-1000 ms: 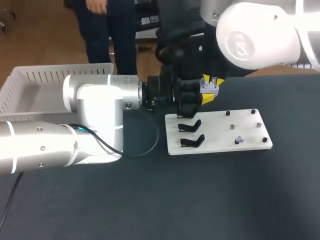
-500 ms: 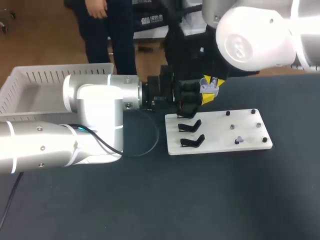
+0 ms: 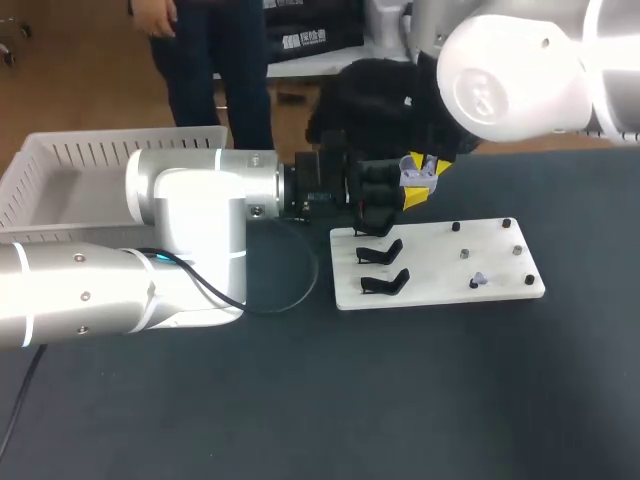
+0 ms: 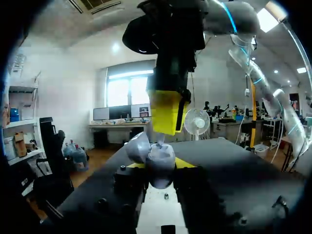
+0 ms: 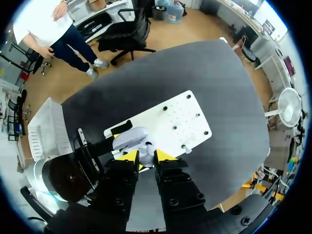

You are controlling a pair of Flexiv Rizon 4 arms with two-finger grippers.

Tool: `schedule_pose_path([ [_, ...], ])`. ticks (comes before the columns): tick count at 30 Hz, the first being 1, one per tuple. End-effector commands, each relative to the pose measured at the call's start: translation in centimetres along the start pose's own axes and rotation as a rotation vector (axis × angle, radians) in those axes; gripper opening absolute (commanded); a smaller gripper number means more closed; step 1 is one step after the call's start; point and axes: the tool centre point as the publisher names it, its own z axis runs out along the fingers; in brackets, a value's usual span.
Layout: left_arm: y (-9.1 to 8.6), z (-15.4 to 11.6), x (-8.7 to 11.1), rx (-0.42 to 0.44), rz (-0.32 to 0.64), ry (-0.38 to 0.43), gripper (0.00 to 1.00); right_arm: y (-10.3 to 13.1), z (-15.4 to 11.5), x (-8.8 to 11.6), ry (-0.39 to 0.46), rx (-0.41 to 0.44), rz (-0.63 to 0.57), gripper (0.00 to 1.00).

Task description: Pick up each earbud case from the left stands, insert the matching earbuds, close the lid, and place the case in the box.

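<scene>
**Our right wrist dips down**

The black wrist part of our right arm (image 3: 375, 100) used to reach up out of the head view. Now we see it bunched lower and a bit more to the left, just above the earbud case (image 3: 418, 176).

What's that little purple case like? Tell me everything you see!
The earbud case is small, pale lilac and rounded, like glossy see-through plastic. Its lid is flipped open. The left gripper pinches it from both sides, holding it up near the white board. The right gripper hangs just above its open top.
</scene>
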Motion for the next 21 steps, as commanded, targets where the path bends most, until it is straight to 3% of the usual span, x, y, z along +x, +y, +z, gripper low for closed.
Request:
schedule_pose_path([
  [1,-0.29,0.01,0.04,-0.011,0.004,-0.004,0.00,0.09,0.33,-0.01,0.001,0.004,0.002,0.00],
  [21,-0.29,0.01,0.04,-0.011,0.004,-0.004,0.00,0.36,0.60,0.07,0.007,0.008,-0.002,0.00],
])
